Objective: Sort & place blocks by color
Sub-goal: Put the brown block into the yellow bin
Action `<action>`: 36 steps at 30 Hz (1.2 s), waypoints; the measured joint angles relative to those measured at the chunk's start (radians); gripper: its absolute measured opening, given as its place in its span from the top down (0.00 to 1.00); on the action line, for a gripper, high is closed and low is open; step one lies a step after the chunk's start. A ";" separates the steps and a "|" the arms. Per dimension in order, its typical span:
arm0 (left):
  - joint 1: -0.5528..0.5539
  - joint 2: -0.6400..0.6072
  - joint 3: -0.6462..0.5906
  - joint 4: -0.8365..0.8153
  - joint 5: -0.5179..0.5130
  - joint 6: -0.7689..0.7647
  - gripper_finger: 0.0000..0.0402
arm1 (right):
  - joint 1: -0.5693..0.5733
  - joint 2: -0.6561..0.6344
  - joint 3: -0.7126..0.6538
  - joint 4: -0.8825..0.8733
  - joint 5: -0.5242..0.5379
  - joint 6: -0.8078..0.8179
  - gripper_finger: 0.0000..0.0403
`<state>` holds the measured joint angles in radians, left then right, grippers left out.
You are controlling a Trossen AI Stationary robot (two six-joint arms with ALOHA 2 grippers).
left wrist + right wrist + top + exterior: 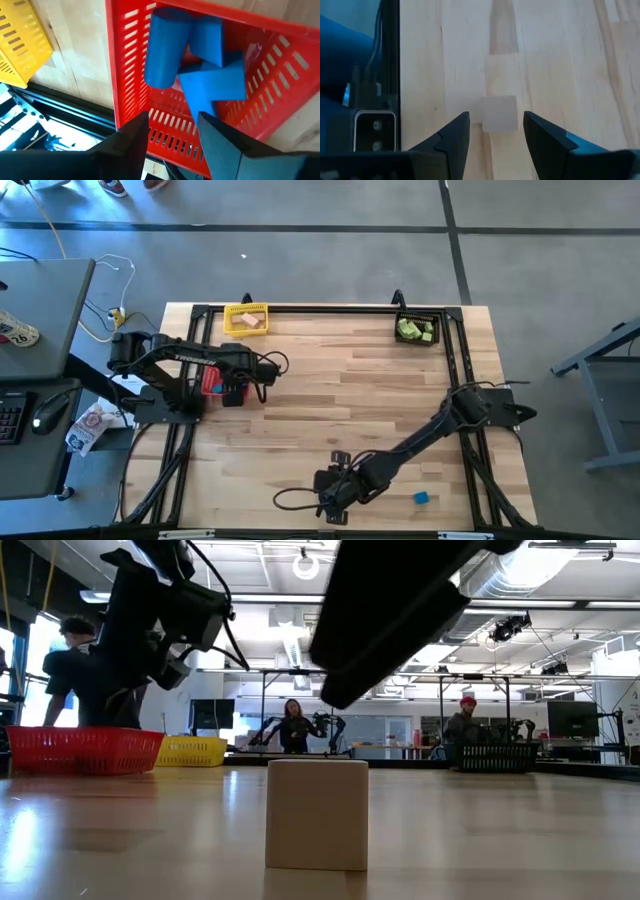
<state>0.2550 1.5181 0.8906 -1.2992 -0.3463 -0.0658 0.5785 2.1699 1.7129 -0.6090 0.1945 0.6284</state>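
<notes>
My left gripper (172, 135), jaws released, hangs over the red basket (130, 60) holding blue blocks (200, 65). My right gripper (495, 132), jaws parted, hovers above 1 tan block (499, 114) at 6 o'clock; a blue block (421, 498) waits nearby.

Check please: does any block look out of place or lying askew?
Yes. One blue block lies alone on the table near the right claw, outside every basket. In the red basket under the left claw, the blue blocks lie piled and tilted. A tan block sits before the right claw.
</notes>
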 joint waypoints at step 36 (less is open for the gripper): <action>-0.067 -0.469 0.264 -0.075 0.076 -0.039 0.61 | -0.008 0.057 0.000 0.059 0.038 -0.015 0.57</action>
<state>0.1879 1.0496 1.1545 -1.3743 -0.2701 -0.1051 0.5705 2.2274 1.7134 -0.5495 0.2321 0.6132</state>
